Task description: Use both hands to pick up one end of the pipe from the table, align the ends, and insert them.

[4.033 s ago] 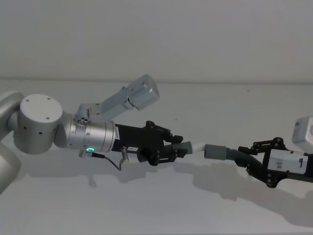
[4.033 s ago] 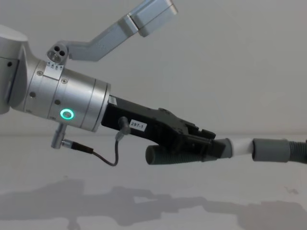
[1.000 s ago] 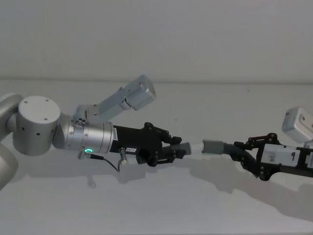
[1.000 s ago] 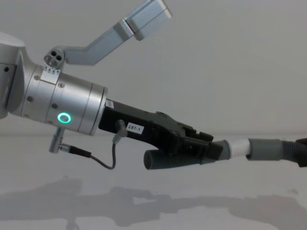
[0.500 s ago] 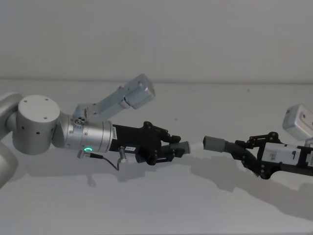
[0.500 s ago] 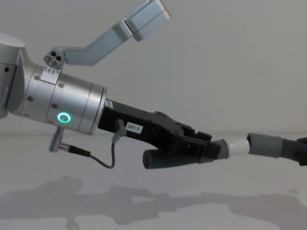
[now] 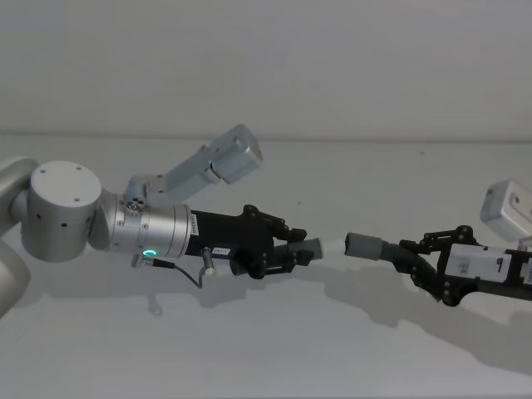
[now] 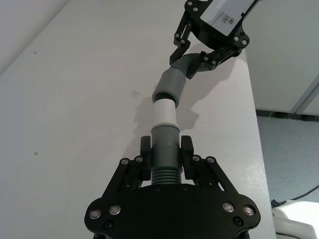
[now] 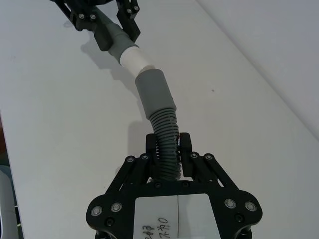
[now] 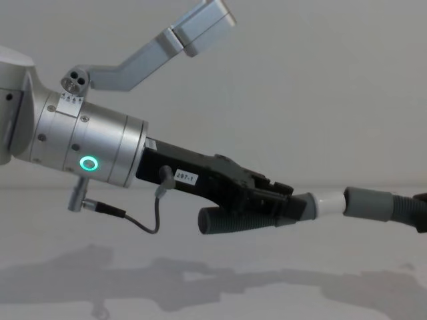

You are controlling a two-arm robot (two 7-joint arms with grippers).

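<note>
I have a plain white table (image 7: 274, 357) under me and a bare pale wall behind it, nothing else on the surface to worry about. On my left, the left gripper (image 7: 287, 249) is clamped around the short tube (image 8: 165, 152), fingers (image 8: 145, 158) pressed against its sides, and it holds the piece up off the table with the white tip (image 8: 163, 113) pointing away to the right. Moving across, that tip meets the mouth of the grey cuff (image 9: 155, 94); from the right wrist view the tip sits right at the opening, and I judge it barely started, with most of the white still showing. The tube's long axis runs roughly left to right, while the cuff comes in at a slight angle, so the two are not quite in one line. Further right, the ribbed hose (image 9: 167, 144) bends back into the right gripper (image 9: 168, 149), which is closed on the ribs a little behind the cuff and also holds its piece in the air. Both arms are equally engaged; what I need next is to straighten that small kink and press the two ends together along the one axis.
</note>
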